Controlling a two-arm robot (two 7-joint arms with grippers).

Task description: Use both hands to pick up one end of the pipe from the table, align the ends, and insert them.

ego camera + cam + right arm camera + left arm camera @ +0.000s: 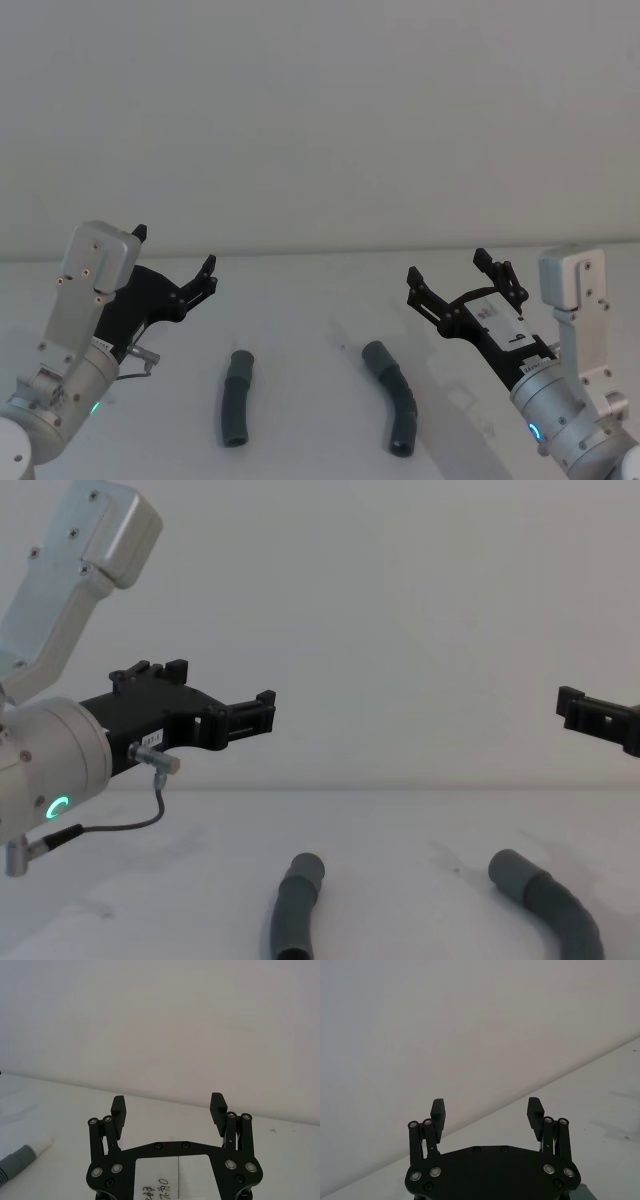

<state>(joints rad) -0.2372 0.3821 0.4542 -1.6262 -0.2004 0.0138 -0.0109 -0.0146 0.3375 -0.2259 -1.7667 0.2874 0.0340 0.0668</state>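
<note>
Two dark grey ribbed lengths of the pipe lie apart on the white table (300, 300). The left length (236, 397) is nearly straight, the right length (392, 397) is bowed. Their smooth far ends (243, 359) (375, 352) point toward the wall. From the chest, both lengths (296, 908) (548, 902) run out of the lower edge. My left gripper (175, 252) (225, 690) (486, 1107) hovers open and empty, above and left of the left length. Above and right of the right length, my right gripper (450, 268) (168, 1104) (590, 712) is also open and empty. A pipe end (15, 1162) with a pale tip lies on the table, off to one side of that gripper.
A thin grey cable (150, 815) loops under my left wrist. The pale wall (320, 120) rises just behind the table's far edge. Bare table surface lies between the two pipe lengths and beyond them.
</note>
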